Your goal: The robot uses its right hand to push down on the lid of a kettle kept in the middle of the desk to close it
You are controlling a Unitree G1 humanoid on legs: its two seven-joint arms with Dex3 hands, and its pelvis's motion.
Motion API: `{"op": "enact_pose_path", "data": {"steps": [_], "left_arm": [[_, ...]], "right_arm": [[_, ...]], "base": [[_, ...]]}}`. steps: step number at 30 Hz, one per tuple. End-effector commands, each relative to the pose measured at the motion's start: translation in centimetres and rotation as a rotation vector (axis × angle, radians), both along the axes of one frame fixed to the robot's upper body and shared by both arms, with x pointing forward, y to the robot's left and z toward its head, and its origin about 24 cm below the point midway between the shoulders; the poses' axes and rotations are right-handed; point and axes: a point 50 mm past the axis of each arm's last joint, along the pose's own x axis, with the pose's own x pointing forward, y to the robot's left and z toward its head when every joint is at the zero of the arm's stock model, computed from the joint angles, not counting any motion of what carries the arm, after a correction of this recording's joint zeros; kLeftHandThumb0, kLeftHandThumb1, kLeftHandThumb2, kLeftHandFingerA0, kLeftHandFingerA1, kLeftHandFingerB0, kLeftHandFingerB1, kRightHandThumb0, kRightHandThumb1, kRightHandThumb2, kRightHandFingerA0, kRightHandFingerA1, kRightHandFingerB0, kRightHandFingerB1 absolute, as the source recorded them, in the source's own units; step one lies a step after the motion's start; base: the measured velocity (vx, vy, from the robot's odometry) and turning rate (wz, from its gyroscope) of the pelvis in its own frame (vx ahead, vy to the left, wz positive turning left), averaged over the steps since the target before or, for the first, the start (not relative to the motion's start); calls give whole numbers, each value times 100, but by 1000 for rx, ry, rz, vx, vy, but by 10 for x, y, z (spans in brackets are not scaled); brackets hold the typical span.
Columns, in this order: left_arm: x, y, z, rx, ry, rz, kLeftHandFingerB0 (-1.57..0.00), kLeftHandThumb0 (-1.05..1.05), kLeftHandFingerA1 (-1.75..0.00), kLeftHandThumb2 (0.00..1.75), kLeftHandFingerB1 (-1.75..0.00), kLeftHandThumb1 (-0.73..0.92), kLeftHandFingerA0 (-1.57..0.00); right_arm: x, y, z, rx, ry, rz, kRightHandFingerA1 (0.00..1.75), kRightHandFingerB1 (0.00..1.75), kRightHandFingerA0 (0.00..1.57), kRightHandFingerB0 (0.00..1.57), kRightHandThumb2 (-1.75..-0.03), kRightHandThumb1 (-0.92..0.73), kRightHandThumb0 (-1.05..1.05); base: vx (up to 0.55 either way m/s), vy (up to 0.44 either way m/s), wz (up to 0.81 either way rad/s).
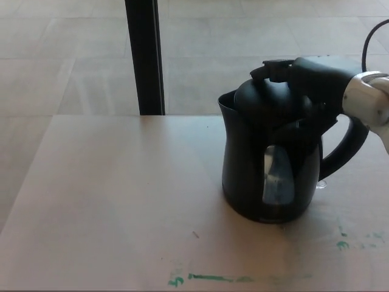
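Observation:
A black electric kettle [249,164] stands upright on the light desk [109,201], right of centre, with its handle toward the right and a clear water window on its front. Its domed lid [264,96] lies low over the body. My right hand [304,76] comes in from the right edge and rests on top of the lid, its black fingers [273,67] spread over the dome and holding nothing. The silver wrist [368,97] shows behind it. My left hand is out of the picture.
A black vertical post [144,58] stands behind the desk's far edge, left of the kettle. Green marker smears [206,278] lie near the front edge. A black cable [371,36] loops at the upper right. Tiled floor lies beyond.

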Motion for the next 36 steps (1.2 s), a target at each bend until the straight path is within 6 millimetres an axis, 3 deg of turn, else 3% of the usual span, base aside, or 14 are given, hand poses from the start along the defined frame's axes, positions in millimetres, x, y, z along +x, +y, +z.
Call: {"op": "enact_pose_path", "data": {"steps": [1, 3, 5, 6, 7, 9, 18, 19, 20, 22, 23, 26, 27, 36], "left_arm": [[-8, 9, 7, 25, 11, 2, -31, -69, -64, 89, -48, 55, -59], [-8, 9, 7, 13, -3, 31, -36, -62, -57, 59, -35, 64, -66], [-10, 9, 6, 11, 2, 40, -36, -62, -57, 59, -35, 64, -66], [-10, 9, 5, 25, 15, 37, -35, -68, -65, 88, -49, 52, -63], [-10, 8, 5, 28, 18, 34, -36, -68, -65, 88, -50, 53, -62], [-12, 8, 5, 29, 18, 30, -34, -68, -65, 88, -49, 52, -61], [-17, 9, 5, 18, 33, 29, -31, -67, -63, 88, -48, 54, -53], [-18, 9, 4, 15, 35, 42, -31, -66, -62, 88, -49, 53, -53], [-19, 9, 5, 15, 38, 30, -33, -64, -61, 88, -50, 51, -51], [-19, 9, 5, 14, 34, 30, -31, -64, -60, 88, -49, 51, -50], [-19, 9, 5, 11, 29, 27, -34, -63, -51, 60, -35, 65, -56], [-21, 9, 6, 20, 38, 7, -31, -69, -62, 88, -48, 54, -54], [-21, 9, 5, 18, 37, 22, -31, -67, -63, 89, -48, 55, -55], [-17, 8, 5, 7, 20, 36, -30, -69, -62, 88, -48, 53, -52]], "right_arm": [[0, -20, 23, 390, 299, 21, 48, 31, 41, 26, -62, -72, -82], [-1, -27, 28, 479, 286, 25, 44, 31, 33, 29, -62, -70, -79], [-2, -30, 27, 556, 303, 24, 44, 31, 33, 29, -62, -70, -79], [-6, -42, 31, 676, 333, 21, 53, 44, 27, 19, -93, -56, -75], [-8, -47, 33, 708, 334, 18, 46, 32, 36, 27, -62, -71, -77], [-12, -58, 36, 748, 299, 4, 46, 31, 40, 27, -63, -72, -81], [-54, -170, 75, 1024, 59, -178, 53, 43, 30, 16, -99, -62, -79], [-59, -181, 76, 1047, 35, -194, 43, 29, 39, 27, -64, -77, -78], [-72, -203, 78, 1083, -9, -250, 53, 44, 31, 20, -98, -62, -79], [-79, -214, 78, 1092, -25, -267, 54, 42, 28, 14, -99, -62, -77], [-87, -227, 77, 1122, -42, -302, 41, 29, 36, 25, -63, -76, -79], [-112, -260, 68, 1231, -85, -382, 52, 42, 27, 15, -97, -60, -79], [-121, -269, 65, 1241, -100, -414, 41, 29, 39, 26, -64, -77, -78], [-205, -321, -2, 1345, -223, -627, 52, 40, 53, 39, -62, -72, -79]], "base": [[0, 0, 0], [0, 0, 0], [0, 0, 0], [0, 0, 0], [0, 0, 0], [0, 0, 0], [0, 0, 0], [0, 0, 0], [0, 0, 0], [0, 0, 0], [0, 0, 0], [0, 0, 0], [0, 0, 0], [0, 0, 0]]}}
